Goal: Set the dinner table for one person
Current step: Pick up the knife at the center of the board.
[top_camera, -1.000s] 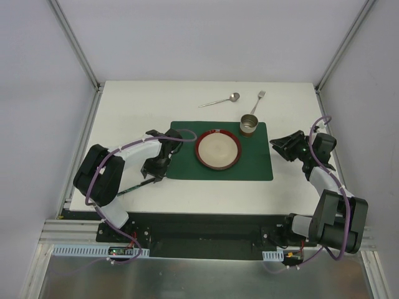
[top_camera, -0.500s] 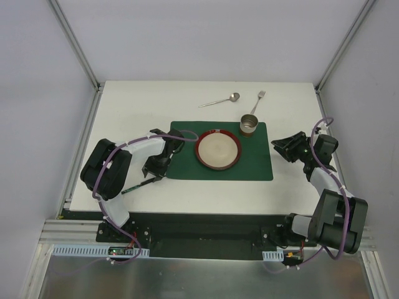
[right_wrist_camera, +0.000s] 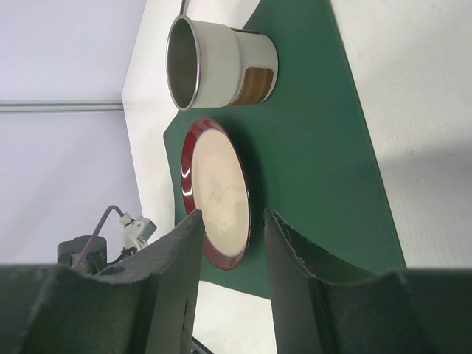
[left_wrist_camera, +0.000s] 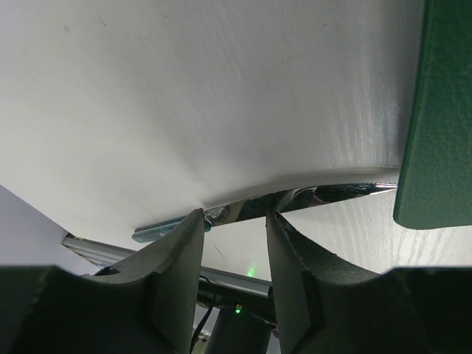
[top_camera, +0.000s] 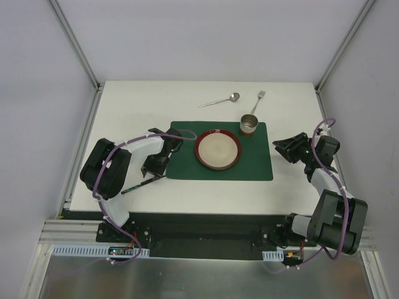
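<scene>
On the dinner table: a dark green placemat lay at the middle of the white top, which stretched between metal frame rails.
Plate: red-rimmed with a pale centre, it sat on the placemat, at its middle.
Cup: upright on the placemat's far edge, just beyond the plate and to its right.
Spoon and fork: both lay on the bare table beyond the placemat, near each other but apart.
Slim metal utensil: it lay flat on the table by the placemat's near left corner, its shiny tip reaching the mat's edge.
Left gripper: it was low over the utensil, jaws partly apart, with the utensil crossing just past the fingertips and nothing clamped between them.
Right gripper: it hung off the placemat's right edge, facing the plate and cup, jaws partly apart and gripping nothing.
</scene>
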`<state>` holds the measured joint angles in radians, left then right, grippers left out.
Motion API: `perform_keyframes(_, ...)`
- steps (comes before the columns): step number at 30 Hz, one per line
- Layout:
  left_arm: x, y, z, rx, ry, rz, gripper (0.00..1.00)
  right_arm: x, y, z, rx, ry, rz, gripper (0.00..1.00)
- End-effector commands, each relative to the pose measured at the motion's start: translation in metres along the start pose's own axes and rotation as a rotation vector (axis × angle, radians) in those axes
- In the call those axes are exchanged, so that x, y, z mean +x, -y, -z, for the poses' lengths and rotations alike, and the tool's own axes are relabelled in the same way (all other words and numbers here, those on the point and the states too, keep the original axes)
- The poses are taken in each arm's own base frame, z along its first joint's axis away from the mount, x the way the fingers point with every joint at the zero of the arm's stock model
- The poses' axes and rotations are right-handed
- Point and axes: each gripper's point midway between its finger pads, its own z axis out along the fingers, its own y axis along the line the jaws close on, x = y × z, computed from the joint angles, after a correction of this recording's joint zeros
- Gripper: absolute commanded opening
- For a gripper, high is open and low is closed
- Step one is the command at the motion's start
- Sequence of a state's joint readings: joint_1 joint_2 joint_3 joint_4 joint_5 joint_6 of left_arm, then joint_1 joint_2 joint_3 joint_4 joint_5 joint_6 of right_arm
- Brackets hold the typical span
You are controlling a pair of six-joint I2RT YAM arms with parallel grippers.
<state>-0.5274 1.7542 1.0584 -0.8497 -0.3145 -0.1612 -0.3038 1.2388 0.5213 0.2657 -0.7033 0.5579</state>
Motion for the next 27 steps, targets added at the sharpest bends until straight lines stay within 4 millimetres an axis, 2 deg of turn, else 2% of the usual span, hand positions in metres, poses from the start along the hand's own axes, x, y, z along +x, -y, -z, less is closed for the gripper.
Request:
perform_keyframes(1, -0.002, -0.004, 0.000, 0.000, -0.026, -0.014, 0.38, -0.008, -0.016, 0.008, -0.065, 0.030, 0.047, 0.41)
perform_keyframes(10, -0.014, -0.001, -0.013, 0.010, -0.063, 0.002, 0.36, -0.011, -0.016, 0.011, -0.070, 0.042, 0.041, 0.41)
perform_keyframes(18, -0.033, -0.018, -0.019, 0.058, -0.045, 0.105, 0.33, -0.012, -0.018, 0.013, -0.076, 0.045, 0.044, 0.40)
perform_keyframes(21, -0.046, -0.025, -0.021, 0.071, -0.038, 0.141, 0.32, -0.011, -0.018, 0.013, -0.077, 0.042, 0.041, 0.41)
perform_keyframes(24, -0.069, -0.030, -0.017, 0.055, 0.000, 0.145, 0.31, -0.011, -0.019, 0.014, -0.080, 0.043, 0.044, 0.41)
perform_keyframes(25, -0.082, -0.033, -0.010, 0.053, 0.032, 0.152, 0.31, -0.011, -0.019, 0.014, -0.080, 0.043, 0.044, 0.41)
perform_keyframes(27, -0.092, -0.035, -0.002, 0.061, 0.050, 0.150, 0.31, -0.010, -0.018, 0.014, -0.079, 0.041, 0.040, 0.41)
